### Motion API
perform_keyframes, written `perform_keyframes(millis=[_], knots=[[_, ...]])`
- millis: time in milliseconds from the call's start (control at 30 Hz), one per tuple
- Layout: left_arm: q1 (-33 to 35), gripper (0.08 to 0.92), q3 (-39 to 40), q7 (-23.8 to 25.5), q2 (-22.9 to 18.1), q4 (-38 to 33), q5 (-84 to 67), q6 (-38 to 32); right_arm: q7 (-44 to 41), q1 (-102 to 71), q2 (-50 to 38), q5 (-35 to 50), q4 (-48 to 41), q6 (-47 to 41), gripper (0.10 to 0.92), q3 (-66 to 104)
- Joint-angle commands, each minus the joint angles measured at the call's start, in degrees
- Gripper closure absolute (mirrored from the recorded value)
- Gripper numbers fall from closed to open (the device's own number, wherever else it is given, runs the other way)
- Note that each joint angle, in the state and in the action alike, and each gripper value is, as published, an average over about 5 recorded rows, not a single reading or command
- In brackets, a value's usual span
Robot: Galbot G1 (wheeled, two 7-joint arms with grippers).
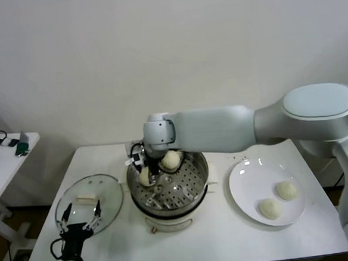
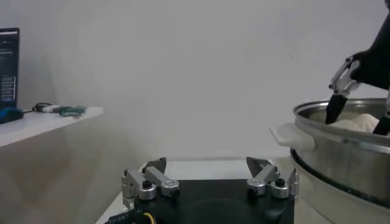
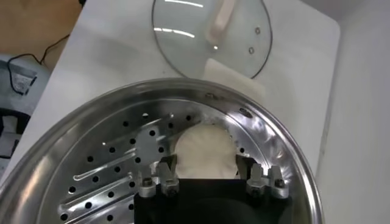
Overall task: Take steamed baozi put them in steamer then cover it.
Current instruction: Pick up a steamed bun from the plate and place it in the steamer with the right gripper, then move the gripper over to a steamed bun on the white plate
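Now the right tool sits inside the steamer, fingers spread around a baozi resting on the floor; next it must lift clear. Left tool waits open.

Plain white wall behind, white work table in front, small white side table at left holding cables and small gadgets

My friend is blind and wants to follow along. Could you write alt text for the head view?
The robot's right gripper reaches into a shiny steamer, its jaws around one of two buns there. Two more buns wait on a white plate to the right. The glass lid lies on the table left of the steamer, with the left gripper at its near edge.
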Motion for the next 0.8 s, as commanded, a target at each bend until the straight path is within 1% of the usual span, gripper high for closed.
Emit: perform_keyframes(millis=[33, 100, 200, 367, 433, 500, 600, 700, 800], knots=[[0.0, 0.177, 0.1, 0.0, -0.1, -0.1, 0.0, 0.0, 0.6, -0.5, 0.5, -1.6, -1.0, 0.1, 0.325, 0.7], [0.0, 0.177, 0.1, 0.0, -0.1, -0.3, 0.1, 0.1, -0.6, 2.7, -1.3, -0.8, 0.2, 1.4, 0.273, 0.4], [0.1, 0.177, 0.1, 0.1, -0.1, -0.6, 0.3, 0.1, -4.4, 8.4, -5.6, 0.1, 2.3, 4.7, 0.218, -0.9], [0.3, 0.177, 0.1, 0.1, -0.2, -1.3, 0.3, 0.4, -12.9, 17.3, -17.8, 5.3, 6.6, 10.9, 0.203, -2.9], [0.4, 0.177, 0.1, 0.1, -0.1, -1.6, 0.3, 0.5, -16.1, 20.5, -23.3, 5.5, 7.8, 13.5, 0.203, -4.6], [0.5, 0.177, 0.1, 0.1, -0.1, -1.7, 0.3, 0.6, -19.1, 24.0, -28.5, 4.2, 9.0, 16.0, 0.202, -8.2], [0.5, 0.177, 0.1, 0.2, 0.0, -2.0, 0.3, 0.7, -22.4, 28.2, -36.3, -0.1, 11.8, 19.1, 0.202, -14.9], [0.4, 0.177, 0.2, 0.2, 0.1, -2.2, 0.4, 0.7, -23.5, 29.2, -43.4, -5.1, 14.9, 20.8, 0.203, -20.2], [0.5, 0.177, 0.3, 0.2, 0.0, -2.3, 0.4, 0.7, -22.7, 27.4, -49.1, -9.6, 18.0, 21.2, 0.203, -23.7]])
